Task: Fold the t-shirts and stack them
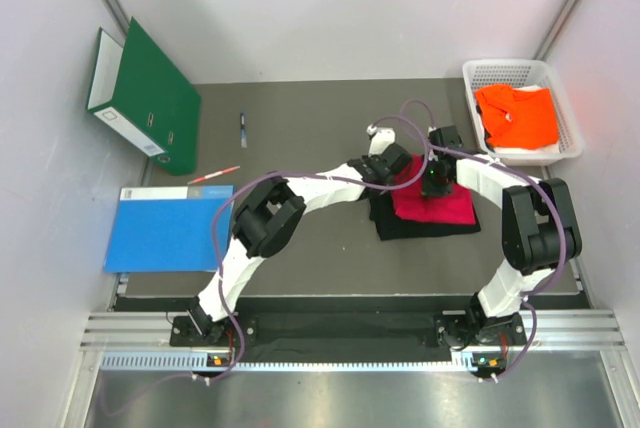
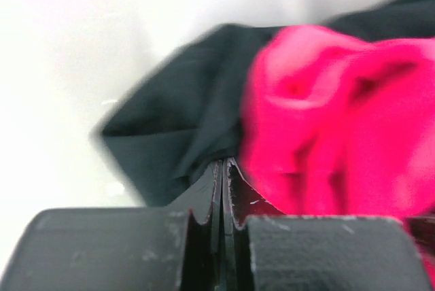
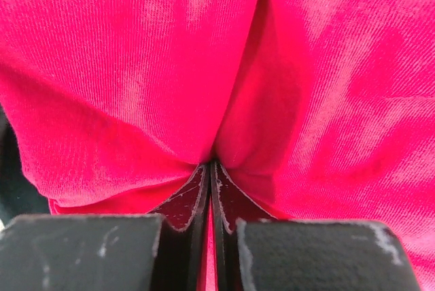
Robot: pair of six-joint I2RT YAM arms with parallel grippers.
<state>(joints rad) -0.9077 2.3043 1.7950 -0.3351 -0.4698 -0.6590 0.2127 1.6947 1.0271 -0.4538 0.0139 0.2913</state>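
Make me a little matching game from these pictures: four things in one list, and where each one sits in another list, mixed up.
Things:
1. red t-shirt
2. orange t-shirt
3. black t-shirt
4. blue sheet

Places:
A. in the white basket
B. flat at the left side of the table
C. underneath another shirt
D. lying on top of another shirt

Pairs: 1-D, 2-A, 3-C, 4-B
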